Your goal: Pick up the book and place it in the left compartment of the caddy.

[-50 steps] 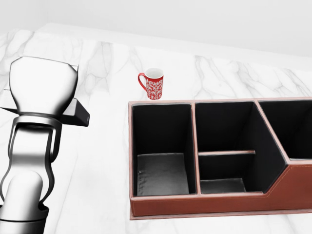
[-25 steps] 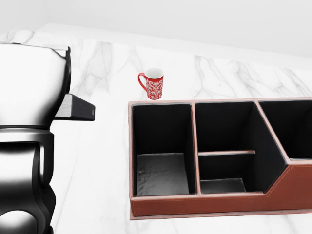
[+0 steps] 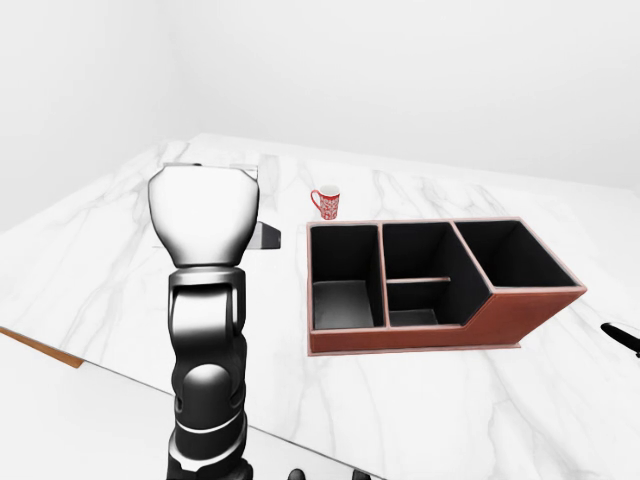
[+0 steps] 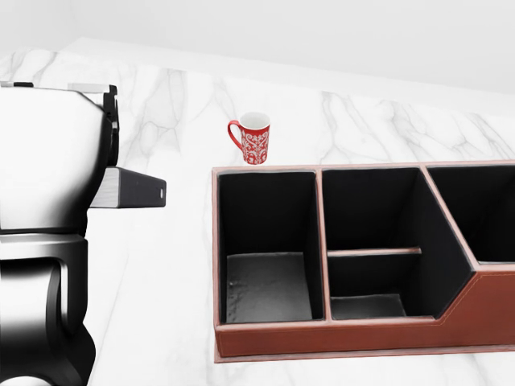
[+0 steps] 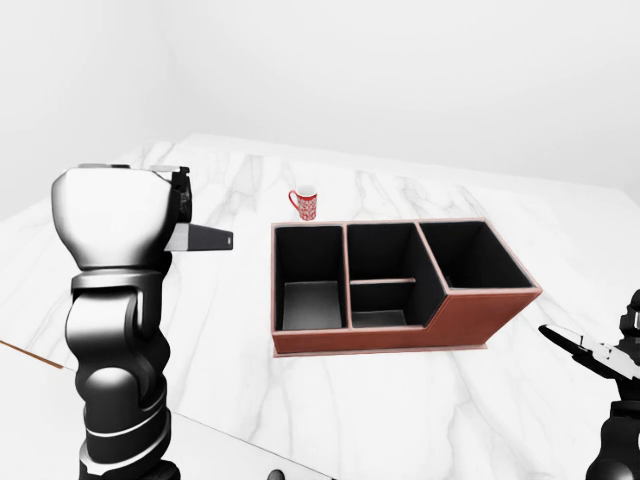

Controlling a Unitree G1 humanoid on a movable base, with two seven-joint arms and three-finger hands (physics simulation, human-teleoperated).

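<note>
- The left hand [image 5: 120, 215] is raised over the marble table [image 3: 120, 250], left of the caddy [image 4: 338, 322]; its fingers are hidden behind the glossy wrist, so whether they are spread or closed cannot be told.
- A dark, flat slab, apparently the book [image 4: 129, 189], sticks out to the right from that hand, held level and well clear of the caddy's left wall.
- The caddy's left compartment [image 4: 265, 281] shows only its dark floor.
- A red patterned mug [image 4: 252, 139] stands upright just beyond the caddy's far left corner.
- The right hand [image 5: 600, 355] shows only at the right edge of the two eye views; its grip cannot be told.
</note>
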